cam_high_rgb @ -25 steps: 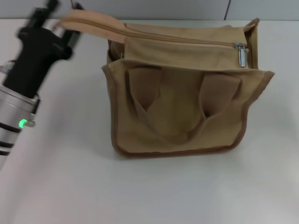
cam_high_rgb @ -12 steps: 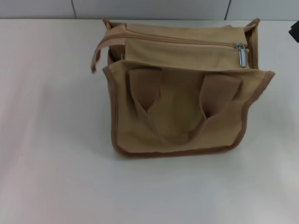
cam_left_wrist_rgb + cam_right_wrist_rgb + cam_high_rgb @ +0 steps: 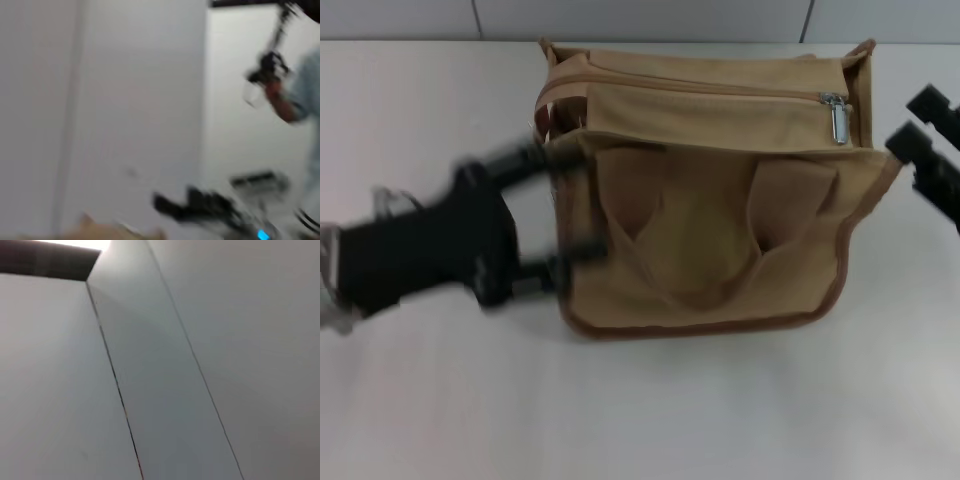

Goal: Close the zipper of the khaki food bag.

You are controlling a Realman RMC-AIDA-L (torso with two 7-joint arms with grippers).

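Observation:
The khaki food bag (image 3: 710, 250) stands in the middle of the white table, front pocket and two flat handles facing me. The zipper (image 3: 700, 87) runs along its top, with the silver pull tab (image 3: 839, 122) at the right end. My left gripper (image 3: 582, 208) is blurred and open, its two black fingers (image 3: 520, 162) spread across the bag's left edge. I cannot tell whether they touch it. My right gripper (image 3: 917, 122) is open and empty at the right edge of the head view, just right of the bag's top corner. The left wrist view shows a strip of khaki (image 3: 110, 233).
The white table (image 3: 650, 410) stretches in front of the bag and to both sides. A grey panelled wall (image 3: 640, 18) runs close behind the bag. The left wrist view shows a blurred person (image 3: 295, 100) by the wall. The right wrist view shows only wall panels (image 3: 200, 365).
The left arm left the bag's upper left strap, went out of view, and is now low at the bag's left edge. The strap dropped back. The right gripper came in from the right.

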